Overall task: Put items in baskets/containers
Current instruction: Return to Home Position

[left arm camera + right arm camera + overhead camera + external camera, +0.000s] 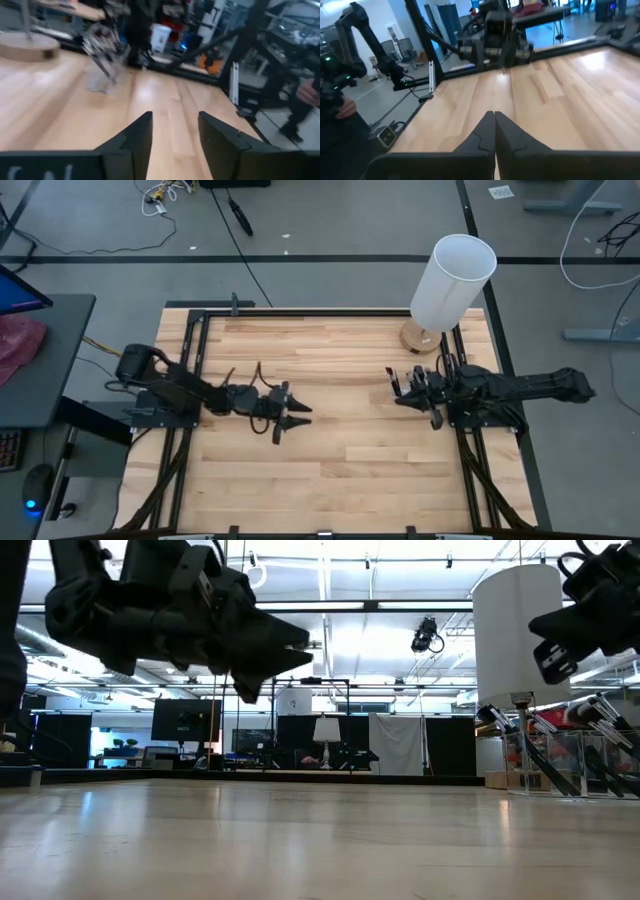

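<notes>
Front half of the table (330, 490) is bare wood, nothing loose lying on it that I can spot. Left gripper (175, 120) hangs above the left-middle of the table, fingers apart, nothing between them. Right gripper (495, 116) sits across from it, right of centre, fingers pressed together on nothing. Both are well clear of the wood.

Under the right gripper is the clear holder (548, 755), just beside the lamp's wooden base (420, 337). Brushes (535, 752) stand in it, leaning; can't count them from here. White lamp shade (452, 278) towers over the lot.

My read: loading is done or near enough. Every brush I can see is in the holder and neither claw carries one. What's left looks like parking the arms only. Caveat: from above, the right arm (520, 387) covers part of the table by the holder, so a stray under it can't be ruled out.
</notes>
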